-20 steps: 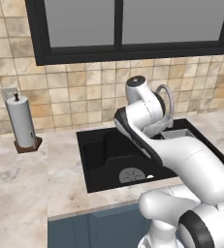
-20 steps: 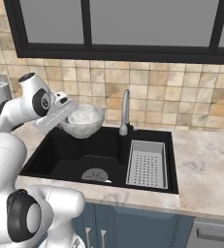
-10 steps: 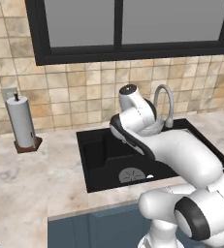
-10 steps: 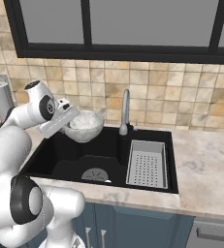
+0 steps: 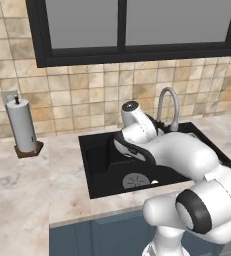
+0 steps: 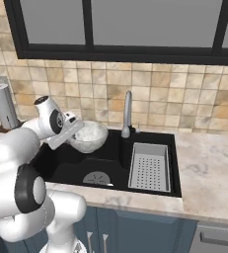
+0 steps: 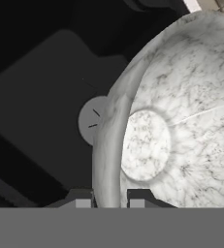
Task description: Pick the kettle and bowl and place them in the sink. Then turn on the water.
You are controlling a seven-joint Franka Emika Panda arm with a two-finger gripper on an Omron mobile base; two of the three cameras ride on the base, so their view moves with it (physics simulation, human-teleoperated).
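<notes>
Your jaws clamp the bowl's (image 6: 88, 136) rim above the sink's (image 6: 73, 170) rear-left corner; release, kettle and water remain.

The robot's own arm (image 5: 177, 155) blocked most of the sink (image 5: 99, 170) from the left, and the bowl (image 7: 176, 121) ran off the hand view's right edge.

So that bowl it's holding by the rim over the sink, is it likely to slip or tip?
The bowl looks stiff and glossy, so probably slippery. The end effector pinches just one edge of the rim, so its weight hangs off-centre and it may tilt. Rounded underneath, it could rock once set in the sink.
</notes>
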